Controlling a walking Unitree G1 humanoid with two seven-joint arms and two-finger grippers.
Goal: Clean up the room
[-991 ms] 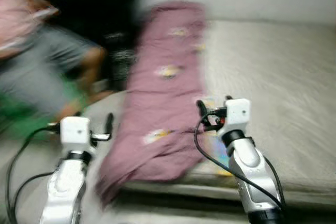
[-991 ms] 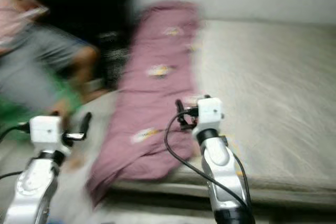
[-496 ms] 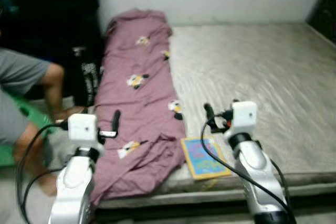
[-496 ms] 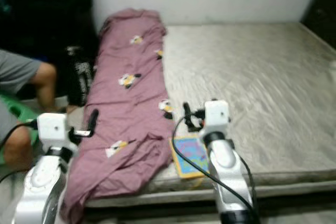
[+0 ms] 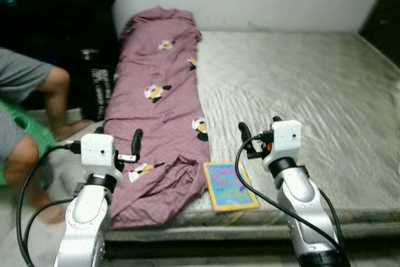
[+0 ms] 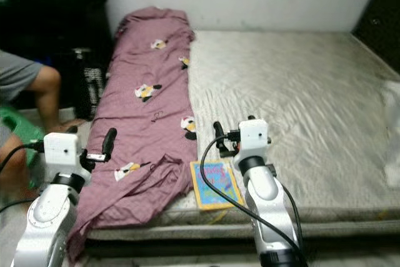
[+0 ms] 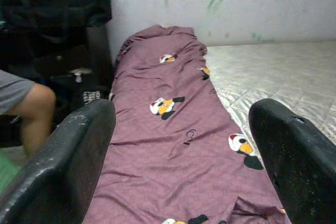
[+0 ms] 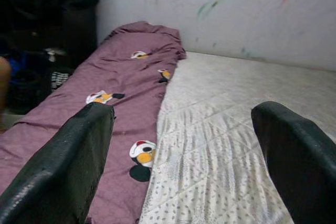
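While at mattress edge, book

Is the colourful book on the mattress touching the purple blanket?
Cannot tell. In the left eye view the book lies right beside the blanket at its folded lower edge, but neither contact nor a gap shows plainly there.

silver rounded arms, glossy | white boxy wrist blocks above black collar rings | black cables looping from each block down along the forearms | left gripper, right gripper: long matte-black fingers, scuffed and speckled
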